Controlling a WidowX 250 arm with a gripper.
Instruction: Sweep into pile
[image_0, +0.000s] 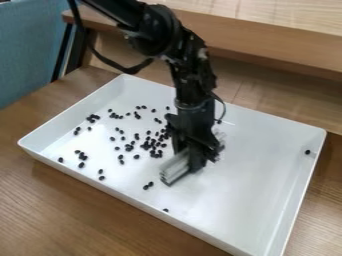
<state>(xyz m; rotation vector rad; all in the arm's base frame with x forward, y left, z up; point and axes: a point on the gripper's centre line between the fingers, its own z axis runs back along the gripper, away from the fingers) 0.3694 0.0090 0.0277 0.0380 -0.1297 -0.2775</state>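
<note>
So the job is sweeping the loose black beans (136, 136) into a pile, and I'd call this the gathering step, maybe partway through at best. The beans are in the white tray (264, 167) on the wooden table (80, 212), mostly over its left half as the camera sees it. The end effector (194, 159) hangs down in the middle of the tray, pinched around a pale, ridged sweeper (174, 170) that slants down toward the near side, its lower end at or very close to the tray floor (can't tell if it's actually touching). The thickest bunch of beans sits just beside the sweeper, on the picture's left, but it's a loose cluster, not a proper pile. There's a wide scatter beyond that, a couple of beans near the sweeper's lower end, one close to the near wall and another way off by the right wall. IMO the next move is to work on that bunch from its right side: keep the sweeper low and broadside on, and push the beans leftward toward the left-hand spread. Pushing leftward from here should gather the cluster against the sweeper. Those lone beans near the walls likely need their own passes.
</note>
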